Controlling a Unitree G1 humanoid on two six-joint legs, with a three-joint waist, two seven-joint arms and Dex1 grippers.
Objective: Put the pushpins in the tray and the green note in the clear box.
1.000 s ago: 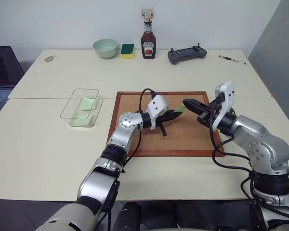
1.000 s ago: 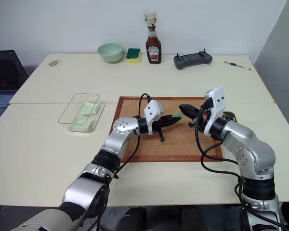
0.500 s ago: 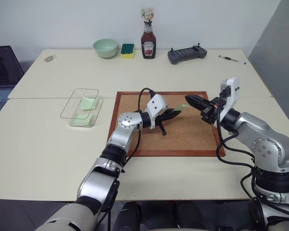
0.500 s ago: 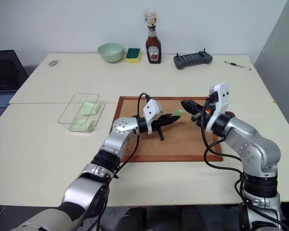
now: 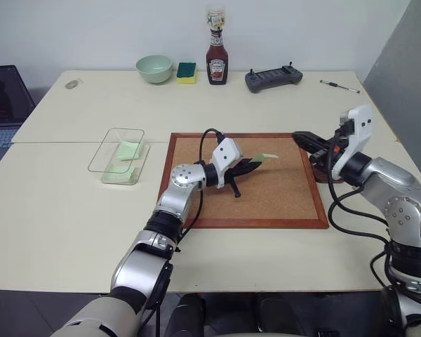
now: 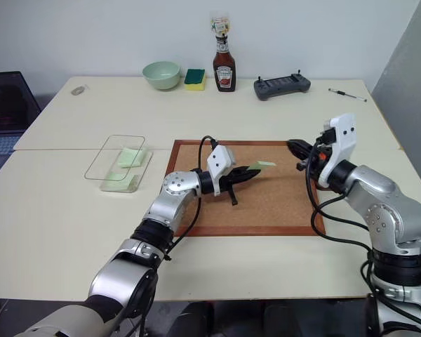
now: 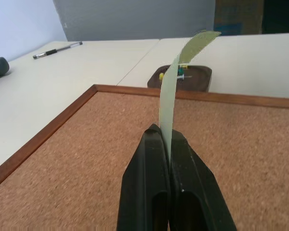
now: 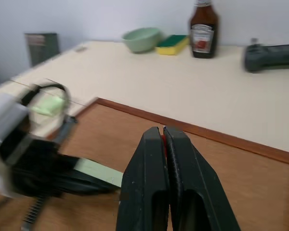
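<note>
2 arms are up over the cork board [image 5: 266,189] in the left eye view. The left gripper [image 5: 251,165] hovers above the cork, fingers pressed together on the green note [image 5: 264,157] — the slip juts out past the fingertips toward the right gripper [image 5: 299,136], with a clear gap between them. That right gripper sits over the board's right frame, fingers closed tight. Just behind it, partly hidden by the arm, lies the tray [image 5: 323,173] on the table beside the board. Well off on the left arm's outer side sits the clear box [image 5: 118,156], with pale green slips inside.

Over to the right eye view — same scene: a ketchup bottle [image 6: 224,64], a sponge [image 6: 194,78], a pale green bowl [image 6: 161,74] and a black controller [image 6: 281,86] line the far edge of the table [image 6: 70,217], far beyond both grippers.

Left wrist view now: the 2 black fingers [image 7: 149,187] clamp the note's lower end, and the paper rises and curls over ahead of the tips. Beyond the board's frame, straight ahead of the gripper, the tray holds the pushpins [image 7: 181,73] — a yellow head and a green one can be made out. A pen [image 7: 57,49] lies farther off on the table.

Right wrist view: fingers squeezed shut with a sliver of red between them. What it is, I cannot tell. Ahead and below, the left gripper and its note appear blurred.
</note>
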